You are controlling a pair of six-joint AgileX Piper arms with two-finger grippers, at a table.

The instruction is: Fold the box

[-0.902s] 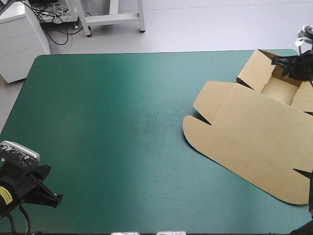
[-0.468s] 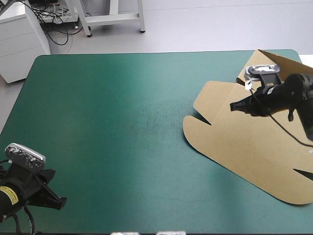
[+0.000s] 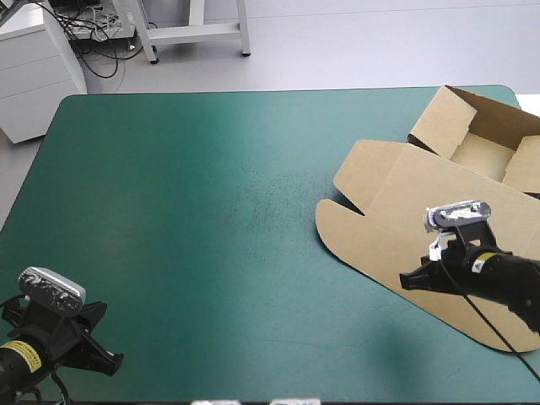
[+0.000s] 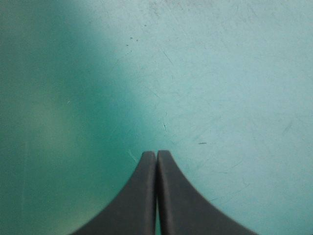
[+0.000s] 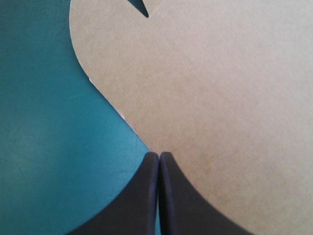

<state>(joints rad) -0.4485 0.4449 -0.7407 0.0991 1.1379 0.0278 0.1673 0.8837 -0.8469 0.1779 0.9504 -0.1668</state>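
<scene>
Though unclear from above, up close left jaws together; right jaws together at box (image 5: pixel 220 98) edge.

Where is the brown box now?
High view: the box lies on the right side of the table, tray at the far right corner, flat lid spread nearer, with the right tool at the lid's near edge.

Table (image 3: pixel 194 219) bare from left edge to past the middle: broad open lane, far side to near. Box (image 3: pixel 396 211) takes the right side. Its lid (image 3: pixel 439 236) lies flat, passable overhead; raised tray walls (image 3: pixel 445 118) block the far right corner. Right claw (image 3: pixel 405 281) hangs over lid's near edge. Left claw (image 3: pixel 114 364) at near left corner, bare table ahead.
</scene>
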